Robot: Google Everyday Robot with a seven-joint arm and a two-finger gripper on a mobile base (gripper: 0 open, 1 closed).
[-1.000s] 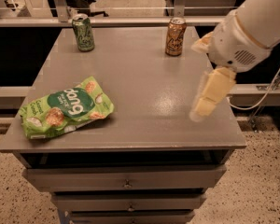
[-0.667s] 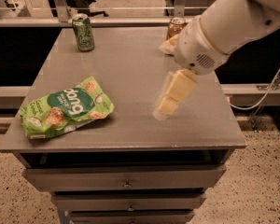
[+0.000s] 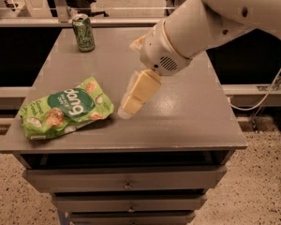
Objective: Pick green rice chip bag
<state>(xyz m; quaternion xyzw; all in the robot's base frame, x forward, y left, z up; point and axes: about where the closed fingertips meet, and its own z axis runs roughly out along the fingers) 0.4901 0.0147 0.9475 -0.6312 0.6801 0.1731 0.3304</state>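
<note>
Grey desk (image 3: 192, 116) with drawers across the middle of the frame, speckled floor below. Left of centre, near the front edge: green rice chip bag (image 3: 65, 108), lying flat. Just right of it, not touching: gripper (image 3: 126, 110), tip down over the desk; open. Probably light, crinkly, slippery, with brittle contents; best pinched gently at its right edge. Upper left: drink can (image 3: 83, 33), not wanted.

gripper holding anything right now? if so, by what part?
Nothing is held. The gripper sits just right of the green rice chip bag, which lies flat on the table; it does not touch the bag.
</note>
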